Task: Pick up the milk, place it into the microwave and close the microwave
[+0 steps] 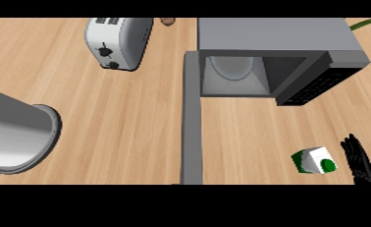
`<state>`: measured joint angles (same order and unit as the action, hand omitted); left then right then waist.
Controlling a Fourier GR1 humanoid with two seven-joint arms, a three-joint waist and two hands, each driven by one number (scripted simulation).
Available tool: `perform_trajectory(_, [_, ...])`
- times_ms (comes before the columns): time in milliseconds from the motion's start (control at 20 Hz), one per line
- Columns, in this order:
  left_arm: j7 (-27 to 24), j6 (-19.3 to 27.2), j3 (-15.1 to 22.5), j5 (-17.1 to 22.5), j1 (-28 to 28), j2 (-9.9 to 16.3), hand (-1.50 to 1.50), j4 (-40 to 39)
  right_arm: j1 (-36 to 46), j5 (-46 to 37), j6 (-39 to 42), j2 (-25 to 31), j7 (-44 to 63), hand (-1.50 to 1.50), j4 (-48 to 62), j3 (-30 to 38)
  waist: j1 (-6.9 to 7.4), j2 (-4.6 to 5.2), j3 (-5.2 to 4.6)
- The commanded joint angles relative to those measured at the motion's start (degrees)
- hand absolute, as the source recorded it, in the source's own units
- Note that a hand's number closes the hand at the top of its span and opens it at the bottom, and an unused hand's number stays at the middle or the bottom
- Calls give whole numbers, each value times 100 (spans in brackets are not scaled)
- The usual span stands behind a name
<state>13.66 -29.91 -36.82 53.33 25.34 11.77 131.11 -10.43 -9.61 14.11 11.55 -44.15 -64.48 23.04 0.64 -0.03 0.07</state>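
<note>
Milk (315, 161): small white-and-green carton on the counter (123, 123), standing upright, in front of the microwave (279, 49) and toward its right side, well apart from it. Long axis vertical.

Right hand (357, 157): only dark fingers show, just right of the milk; no contact visible. Fingers look straight and close together, nothing pinched. Milk lies directly to the hand's left. Left hand: not visible, so the right hand is the nearer one.

Microwave: door (192, 123) swung fully open, cavity with its turntable (232, 66) exposed. Toaster (118, 42) left of the microwave; metal pot (25, 135) far left.

Judgement: pick not yet begun; grasp calls for a short leftward reach.
</note>
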Motion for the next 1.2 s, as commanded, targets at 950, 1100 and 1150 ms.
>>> perform_trajectory(950, [413,-501,-321,443,82,-368,-150,23,2218,-314,-187,440,-2216,150,4477,125,24,25,13])
perform_trajectory(1100, [528,-326,-526,833,218,-129,-150,242,2332,-311,-29,512,-2203,150,4604,73,83,26,23])
perform_trajectory(1150, [522,-518,-571,939,311,-54,-150,204,2245,-484,-176,499,-2370,150,4602,-74,128,27,28])
